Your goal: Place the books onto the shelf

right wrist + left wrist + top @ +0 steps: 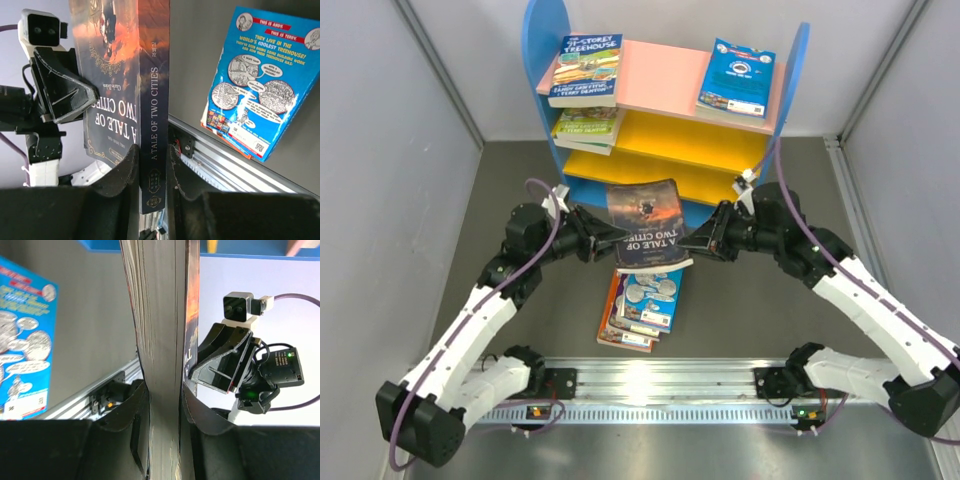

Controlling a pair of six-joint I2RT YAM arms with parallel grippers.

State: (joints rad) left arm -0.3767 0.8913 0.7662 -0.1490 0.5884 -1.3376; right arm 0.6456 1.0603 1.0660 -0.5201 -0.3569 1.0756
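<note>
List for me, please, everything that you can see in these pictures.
shelf: one, blue sides, pink top board, yellow lower boards, far side of table
treehouse book: one, green-blue, left on pink board
blue book: one, right on pink board
green-yellow book: at least one, left on upper yellow board
dark book: one, held before the shelf
book pile: several, light blue on top, on table
table: one, grey
rail: one, silver, near edge
left pincer: black, shut on dark book
right pincer: black, shut on its spine

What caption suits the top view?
Left gripper and right gripper clamp A Tale of Two Cities over the book pile, facing the shelf.
</note>
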